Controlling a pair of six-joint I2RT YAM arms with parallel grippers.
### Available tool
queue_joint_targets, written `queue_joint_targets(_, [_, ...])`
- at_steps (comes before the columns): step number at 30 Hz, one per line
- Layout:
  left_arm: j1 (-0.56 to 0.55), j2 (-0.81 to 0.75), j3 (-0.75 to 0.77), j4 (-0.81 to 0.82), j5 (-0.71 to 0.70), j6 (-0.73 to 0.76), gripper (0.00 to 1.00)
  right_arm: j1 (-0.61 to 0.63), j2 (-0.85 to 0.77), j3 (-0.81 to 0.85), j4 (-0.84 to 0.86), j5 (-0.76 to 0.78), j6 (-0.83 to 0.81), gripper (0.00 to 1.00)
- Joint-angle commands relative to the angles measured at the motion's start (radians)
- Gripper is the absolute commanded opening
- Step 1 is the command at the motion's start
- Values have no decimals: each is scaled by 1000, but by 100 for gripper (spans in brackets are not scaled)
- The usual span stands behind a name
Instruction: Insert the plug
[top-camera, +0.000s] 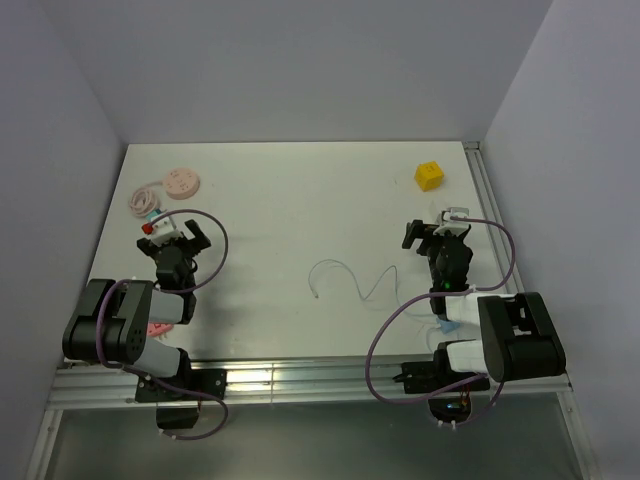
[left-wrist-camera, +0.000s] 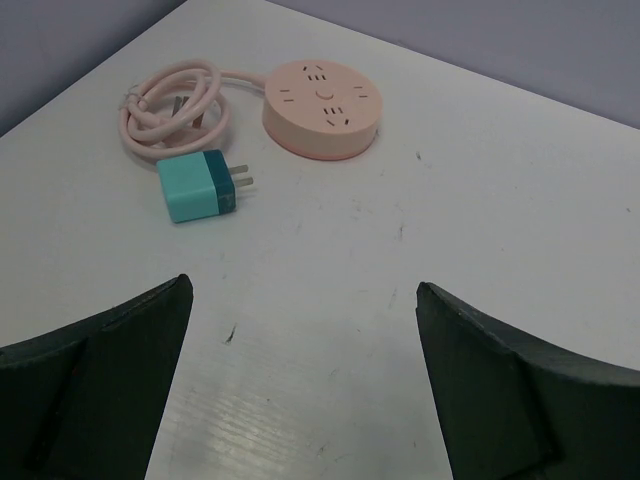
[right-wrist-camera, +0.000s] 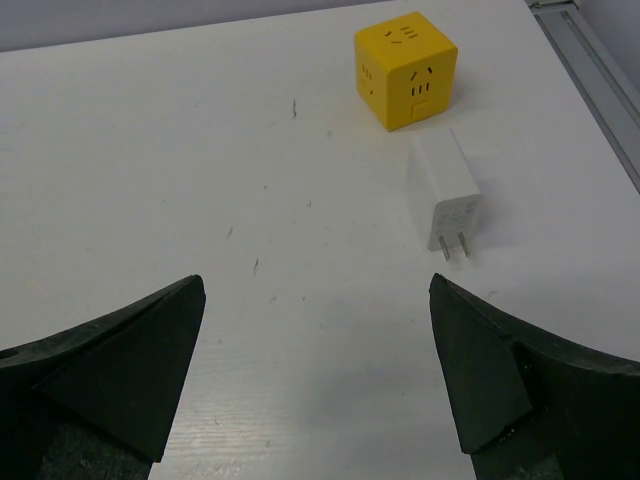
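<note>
Plugs lie on the white table. A teal plug (left-wrist-camera: 200, 187) rests on its side, prongs pointing right, beside a round pink socket hub (left-wrist-camera: 322, 107) with a coiled pink cord (left-wrist-camera: 175, 105). A white plug (right-wrist-camera: 445, 192) lies prongs toward me, just in front of a yellow socket cube (right-wrist-camera: 405, 75). My left gripper (left-wrist-camera: 303, 300) is open and empty, short of the teal plug. My right gripper (right-wrist-camera: 318, 290) is open and empty too, with the white plug ahead to its right. From above, the pink hub (top-camera: 183, 183) is far left and the cube (top-camera: 428, 175) far right.
A thin white cable (top-camera: 345, 280) curls loose on the table between the two arms. A metal rail (top-camera: 487, 210) runs along the table's right edge, close to the cube. Walls close off the back and both sides.
</note>
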Motion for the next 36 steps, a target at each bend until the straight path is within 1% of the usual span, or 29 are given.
queue_joint_targets(1, [0, -11, 21, 48, -20, 22, 100, -2, -7, 31, 64, 25, -18, 100])
queue_joint_targets(14, [2, -8, 27, 45, -17, 22, 99, -1, -7, 34, 62, 26, -20, 100])
queue_joint_targets(15, [3, -6, 35, 19, 28, 10, 99, -1, -10, 27, 71, 40, -21, 100])
queue_joint_targets(16, [31, -11, 32, 20, 33, 7, 100, -1, -17, 25, 82, 122, -8, 100])
queue_joint_targets(17, [29, -21, 32, 23, 50, 23, 99, 34, -44, 34, 49, 194, -3, 100])
queue_joint_targets(18, [29, -26, 44, 3, 111, 39, 99, 51, -59, 51, 9, 245, -3, 100])
queue_joint_targets(19, [28, -37, 50, -39, 124, 54, 99, 61, -70, 78, -51, 255, -4, 100])
queue_joint_targets(20, [22, -66, 87, -90, 101, 76, 99, 65, -75, 136, -150, 256, -3, 100])
queue_joint_targets(21, [5, -83, 119, -160, 28, 83, 99, 65, -75, 163, -195, 282, -1, 100])
queue_joint_targets(22, [-32, -106, 154, -307, 15, 88, 99, 70, -78, 186, -234, 317, 3, 100])
queue_joint_targets(23, [-40, -110, 234, -367, 9, 102, 99, 90, -86, 235, -310, 368, 9, 100])
queue_joint_targets(24, [-49, -112, 271, -412, 4, 106, 99, 100, -90, 264, -352, 443, 28, 100])
queue_joint_targets(25, [-72, -121, 305, -493, -18, 91, 100, 111, -92, 298, -392, 462, 58, 100])
queue_joint_targets(26, [-81, -126, 364, -527, -22, 32, 99, 111, -84, 382, -503, 456, 83, 100])
queue_joint_targets(27, [-90, -132, 388, -550, -19, -7, 100, 102, -72, 433, -563, 456, 133, 100])
queue_joint_targets(28, [-102, -130, 411, -561, 1, -47, 100, 98, -52, 488, -640, 512, 185, 100])
queue_joint_targets(29, [-107, -123, 459, -590, 6, -121, 100, 93, 7, 602, -762, 522, 224, 100])
queue_joint_targets(30, [-113, -112, 496, -631, 12, -154, 99, 72, 46, 663, -815, 475, 201, 100])
queue_joint_targets(31, [-124, -82, 539, -673, 52, -183, 99, 56, 87, 733, -881, 406, 186, 100])
queue_joint_targets(32, [-126, -62, 626, -755, 93, -234, 100, 42, 177, 866, -994, 401, 181, 100])
queue_joint_targets(34, [-126, 4, 711, -825, 154, -277, 100, 24, 259, 976, -1073, 367, 174, 100])
queue_joint_targets(35, [-126, 23, 784, -857, 208, -329, 99, 13, 334, 1066, -1132, 317, 175, 100])
queue_joint_targets(36, [-129, 41, 817, -926, 213, -360, 99, 3, 373, 1118, -1171, 310, 210, 100])
